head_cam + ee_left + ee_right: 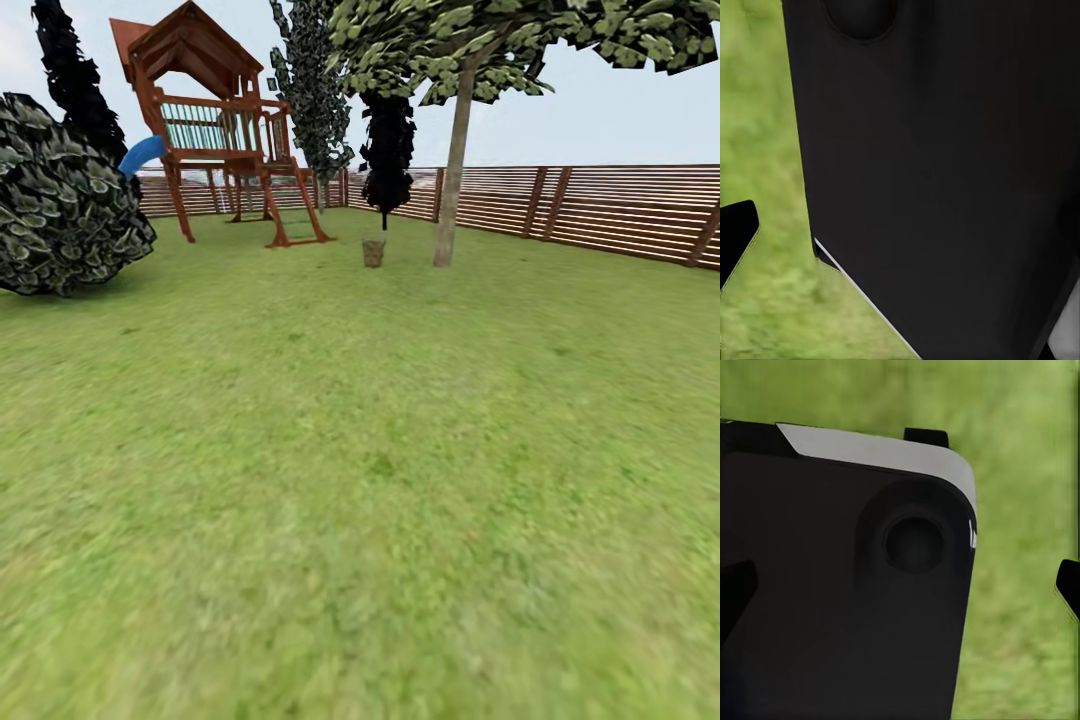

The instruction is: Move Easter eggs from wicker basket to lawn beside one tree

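Observation:
The wicker basket (pixel 373 253) stands small and far off on the lawn (pixel 360 480), just left of a tree (pixel 452 190) with a pale trunk and a grey-green crown. The Easter eggs are hidden from here. In the left wrist view one dark fingertip (pixel 735 234) of my left gripper (pixel 900 232) sits at the frame's edge over grass, and a black robot panel (pixel 945 165) covers the rest. My right gripper (pixel 900 589) has its fingertips (pixel 1069 585) far apart, open, with nothing held and a black robot part (pixel 847 585) behind.
A wooden play tower (pixel 215 120) with a blue slide stands at the back left. A big dark bush (pixel 60 200) is at the left, and a black-foliaged tree (pixel 387 150) rises behind the basket. A slatted fence (pixel 600 210) rings the garden. Open grass lies between me and the basket.

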